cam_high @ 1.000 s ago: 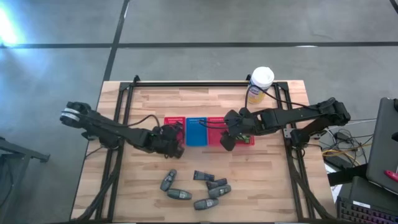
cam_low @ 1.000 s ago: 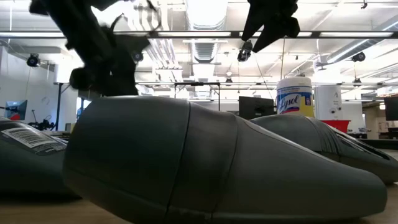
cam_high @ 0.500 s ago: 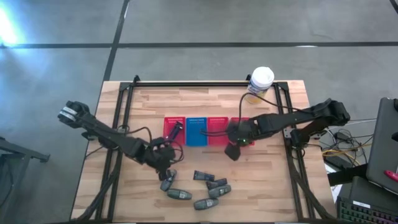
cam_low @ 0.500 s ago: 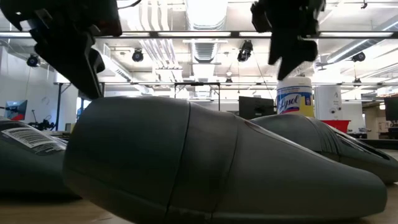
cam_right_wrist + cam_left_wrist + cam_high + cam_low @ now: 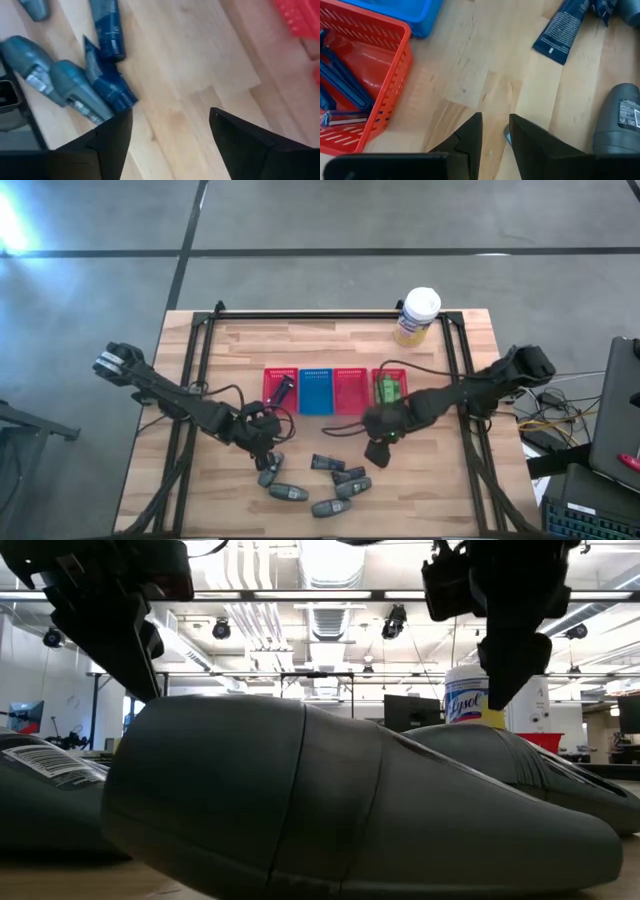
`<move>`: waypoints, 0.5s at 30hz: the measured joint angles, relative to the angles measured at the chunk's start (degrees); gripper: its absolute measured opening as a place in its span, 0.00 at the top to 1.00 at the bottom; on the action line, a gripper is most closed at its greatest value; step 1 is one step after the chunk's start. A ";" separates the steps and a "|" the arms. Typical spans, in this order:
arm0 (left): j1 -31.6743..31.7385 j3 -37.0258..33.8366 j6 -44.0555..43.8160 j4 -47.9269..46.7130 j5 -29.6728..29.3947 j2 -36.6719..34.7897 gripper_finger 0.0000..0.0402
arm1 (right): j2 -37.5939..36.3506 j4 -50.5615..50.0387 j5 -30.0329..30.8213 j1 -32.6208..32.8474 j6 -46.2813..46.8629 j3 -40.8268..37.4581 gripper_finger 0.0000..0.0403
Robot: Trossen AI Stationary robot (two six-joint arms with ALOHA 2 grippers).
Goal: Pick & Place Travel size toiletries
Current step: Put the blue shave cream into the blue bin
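1. Wooden slats are forming the surface [image 5: 240, 350] where two dark arms are working over a scatter of travel size toiletries, seen from above.
2. Four mesh baskets are sitting in a row at the middle: a red basket [image 5: 279, 389] holding thin blue razors [image 5: 337, 82], a blue basket [image 5: 316, 389], a second red basket [image 5: 348, 389], and a third red basket [image 5: 390, 389] holding green bottles [image 5: 387, 390].
3. Grey oval bottles [image 5: 288, 493] and dark blue tubes [image 5: 327, 463] are lying loose on the surface in front of the baskets, near its front edge.
4. Reaching in from the left, the left tool [image 5: 262, 437] is hanging just in front of the razor basket, beside the nearest grey bottle; its fingers [image 5: 470, 135] are standing narrow, a slim gap between them, gripping nothing.
5. Coming from the right, the right tool [image 5: 378, 448] is hovering in front of the green-bottle basket, near the dark tubes; its fingers [image 5: 112, 137] are spread wide and holding nothing.
6. A white-and-yellow canister [image 5: 417, 317] is standing upright at the far right corner of the surface, well apart from the toiletries.
7. From surface height, one grey bottle [image 5: 330, 805] is filling most of the low view, with the canister [image 5: 472, 695] behind it.
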 joint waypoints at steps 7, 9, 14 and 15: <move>0.00 -0.90 9.30 5.07 -0.23 0.00 0.75 | -2.22 -1.63 3.41 0.10 2.04 1.55 0.42; 0.00 -0.93 12.67 7.49 -2.51 0.00 0.74 | -3.13 -3.87 6.16 0.12 2.58 2.40 0.42; 0.11 -0.93 18.38 13.21 -7.78 0.00 0.66 | -5.59 -9.03 9.93 0.05 5.06 3.46 0.37; 0.22 -0.93 19.10 13.18 -8.40 0.00 0.63 | -6.04 -9.53 9.91 0.03 5.58 3.48 0.36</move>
